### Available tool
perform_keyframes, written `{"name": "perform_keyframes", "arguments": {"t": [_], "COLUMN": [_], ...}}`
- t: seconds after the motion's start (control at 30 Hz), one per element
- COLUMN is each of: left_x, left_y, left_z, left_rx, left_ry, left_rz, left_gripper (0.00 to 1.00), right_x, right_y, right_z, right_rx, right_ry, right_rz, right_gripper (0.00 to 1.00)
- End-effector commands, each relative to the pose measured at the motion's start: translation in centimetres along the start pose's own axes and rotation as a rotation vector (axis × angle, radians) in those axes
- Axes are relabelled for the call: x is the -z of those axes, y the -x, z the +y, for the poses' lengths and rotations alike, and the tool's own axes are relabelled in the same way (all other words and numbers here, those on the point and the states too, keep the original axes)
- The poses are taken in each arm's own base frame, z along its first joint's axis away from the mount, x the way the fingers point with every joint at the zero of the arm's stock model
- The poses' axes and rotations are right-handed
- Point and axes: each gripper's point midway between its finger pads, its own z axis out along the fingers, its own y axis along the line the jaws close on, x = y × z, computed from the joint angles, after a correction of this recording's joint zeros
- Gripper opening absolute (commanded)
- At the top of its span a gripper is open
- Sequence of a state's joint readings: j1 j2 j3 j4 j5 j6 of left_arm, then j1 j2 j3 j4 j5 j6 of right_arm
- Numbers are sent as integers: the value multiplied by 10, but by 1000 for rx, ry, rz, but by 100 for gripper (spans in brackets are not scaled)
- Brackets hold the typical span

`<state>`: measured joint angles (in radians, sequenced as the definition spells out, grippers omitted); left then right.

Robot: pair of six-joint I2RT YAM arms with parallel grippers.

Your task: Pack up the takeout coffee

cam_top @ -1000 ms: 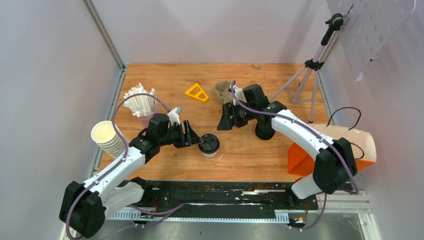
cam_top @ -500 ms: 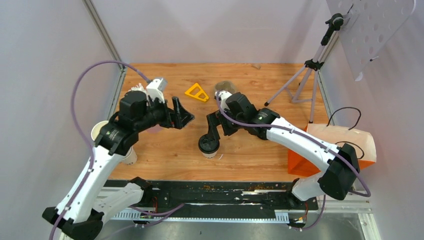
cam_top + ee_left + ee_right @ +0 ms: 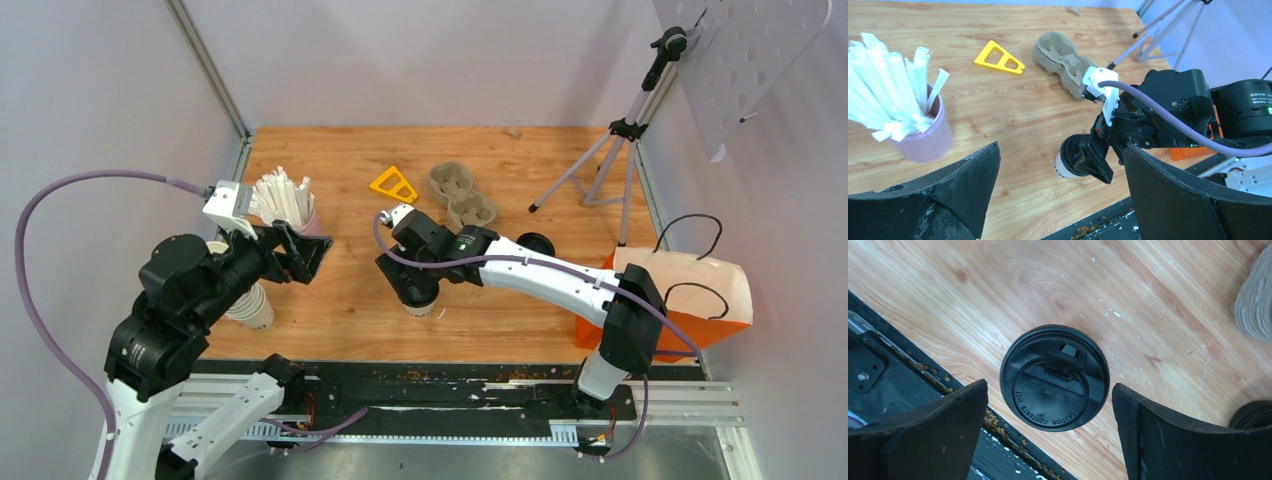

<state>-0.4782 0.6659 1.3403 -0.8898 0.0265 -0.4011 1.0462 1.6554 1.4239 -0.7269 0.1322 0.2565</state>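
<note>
As it stands upright, the white cup [image 3: 1064,169] carries a black lid [image 3: 1054,376]

The left arm [image 3: 170,300] stands bent above the tabletop's [image 3: 340,310] left edge, the left claw [image 3: 308,252] spread wide and empty. The right arm [image 3: 540,275] stretches leftward to mid-tabletop, the right claw [image 3: 412,285] pointing down, jaws wide apart.

1. Showing smooth, faintly glossy wood grain across the table [image 3: 998,280].
2. Showing matt black plastic with raised lettering on the lid [image 3: 1054,385] of the white paper cup [image 3: 1063,170].
3. Looking rough, fibrous and matt on the pulp carrier [image 3: 460,195].
</note>
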Motion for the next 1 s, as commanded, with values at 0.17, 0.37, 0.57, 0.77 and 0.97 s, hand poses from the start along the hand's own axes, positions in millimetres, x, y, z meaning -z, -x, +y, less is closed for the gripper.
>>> {"name": "perform_keyframes", "arguments": {"t": [0.17, 0.37, 0.57, 0.77, 0.97], "left_x": [2, -1, -2, -3, -4], "left_y": [0, -7, -12, -17, -20], "left_z": [13, 17, 21, 22, 24], "left_rx": [-51, -58, -62, -57, -58], "left_ry": [59, 70, 80, 82, 86], "left_rz": [-14, 4, 10, 17, 22], "left_gripper": [100, 100, 100, 100, 100], "right_x": [-4, -12, -19, -20, -14], "right_y": [-1, -8, -18, -22, -21], "right_z": [0, 2, -3, -4, -9], "right_rx": [25, 40, 55, 66, 79], "right_ry": [-5, -4, -28, -27, -27], "right_rz": [15, 39, 66, 70, 65], "right_gripper": [91, 89, 85, 77, 67]}}
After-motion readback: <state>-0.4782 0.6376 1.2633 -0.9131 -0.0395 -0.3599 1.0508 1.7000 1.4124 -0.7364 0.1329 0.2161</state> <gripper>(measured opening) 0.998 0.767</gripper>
